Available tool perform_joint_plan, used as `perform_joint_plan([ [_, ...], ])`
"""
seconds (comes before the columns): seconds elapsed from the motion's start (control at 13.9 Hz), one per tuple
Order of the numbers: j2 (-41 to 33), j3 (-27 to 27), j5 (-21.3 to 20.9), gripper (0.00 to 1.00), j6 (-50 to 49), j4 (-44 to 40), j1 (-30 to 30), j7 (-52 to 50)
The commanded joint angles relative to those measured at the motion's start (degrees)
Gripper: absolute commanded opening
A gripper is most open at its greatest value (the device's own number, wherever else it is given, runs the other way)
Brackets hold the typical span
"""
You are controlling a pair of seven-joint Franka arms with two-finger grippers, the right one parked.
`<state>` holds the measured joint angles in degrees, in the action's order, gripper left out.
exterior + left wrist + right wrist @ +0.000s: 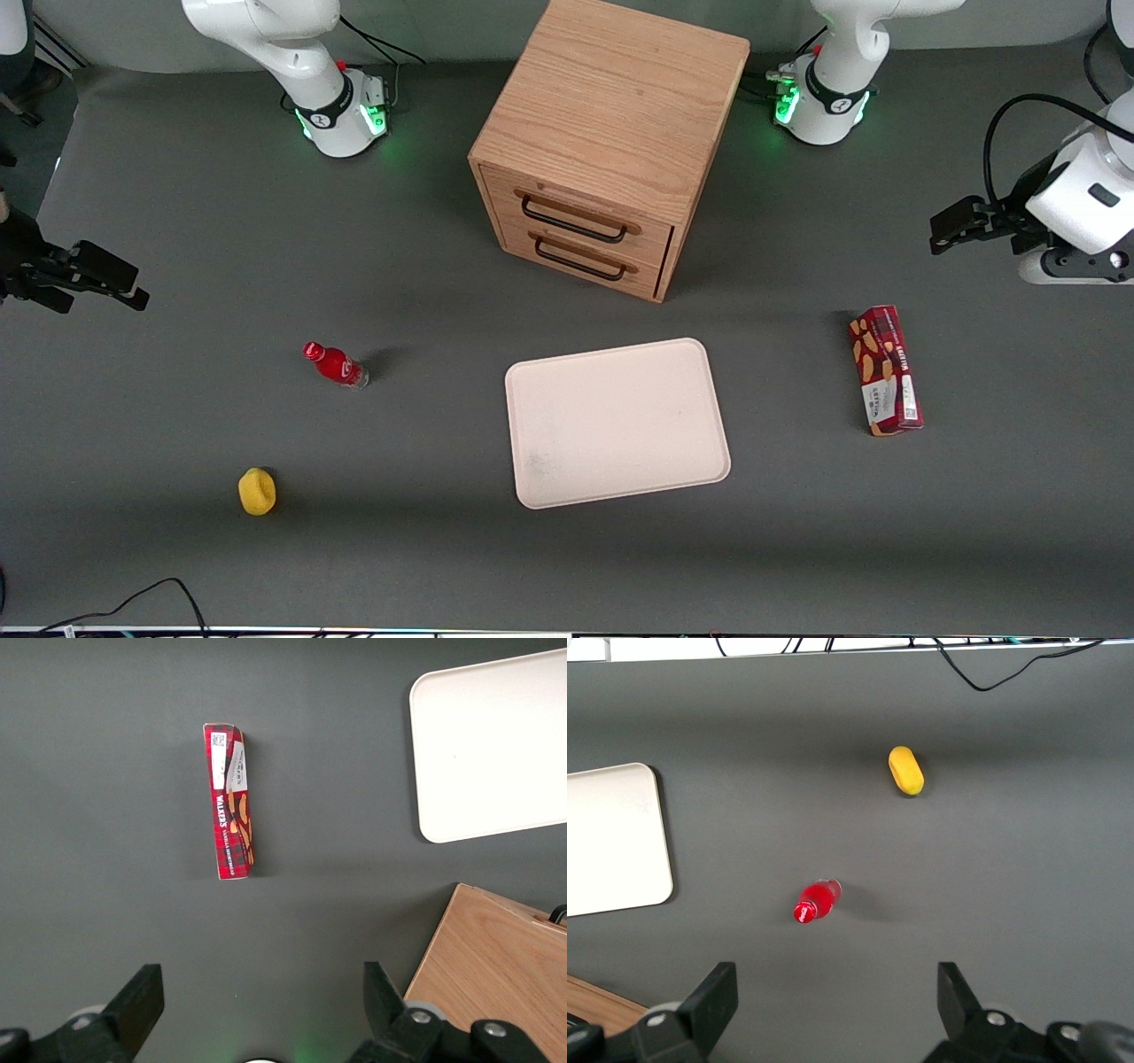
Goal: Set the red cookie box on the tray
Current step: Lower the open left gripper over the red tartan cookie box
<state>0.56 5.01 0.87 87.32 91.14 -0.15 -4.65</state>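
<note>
One long narrow dark-red cardboard cookie box (885, 369) printed with orange-tan cookies, lying flat on the grey table (177, 221), below and nearer the front camera than the black two-finger claw (952, 229). Claw raised, spread wide, holding nothing. One smooth cream-pink rounded tray (617, 423), well apart. One wooden two-drawer cabinet (609, 142); one small red bottle (335, 363); one yellow lump (257, 492).

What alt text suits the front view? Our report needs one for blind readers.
A red cookie box lies flat on a grey table, beside an empty tray. The working arm's open pincer hovers apart from the box, and a wooden drawer cabinet stands nearby.
</note>
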Motion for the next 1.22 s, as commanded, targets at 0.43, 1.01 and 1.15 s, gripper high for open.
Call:
perform_joint_plan([
  [0.43,0.06,-0.09,-0.96,1.0,0.48,0.26,-0.9,-1.15],
  [1.01,1.11,-0.09,-0.96,1.0,0.22,0.26,-0.99,-1.06],
  [1.15,1.72,-0.09,-0.96,1.0,0.22,0.35,-0.99,-1.06],
])
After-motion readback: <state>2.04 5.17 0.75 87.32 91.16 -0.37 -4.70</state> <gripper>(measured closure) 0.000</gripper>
